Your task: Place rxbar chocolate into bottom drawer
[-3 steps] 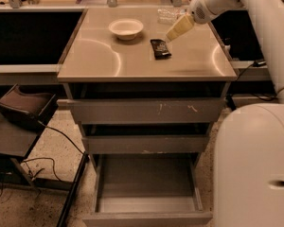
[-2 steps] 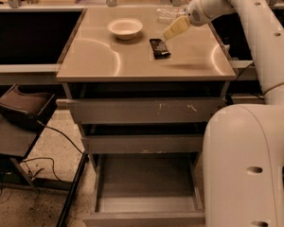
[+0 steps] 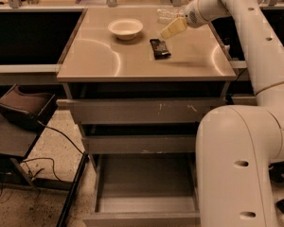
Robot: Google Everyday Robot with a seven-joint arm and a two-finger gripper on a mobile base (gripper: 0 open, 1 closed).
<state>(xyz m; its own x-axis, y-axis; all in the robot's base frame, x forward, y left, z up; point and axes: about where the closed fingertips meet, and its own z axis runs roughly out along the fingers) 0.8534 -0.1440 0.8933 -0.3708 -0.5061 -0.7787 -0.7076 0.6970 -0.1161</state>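
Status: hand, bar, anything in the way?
Hand above beige tabletop, beside small dark-wrapped snack bar; bar lying flat, ungripped. Deep grey bottom drawer pulled out. White round bowl left of bar.
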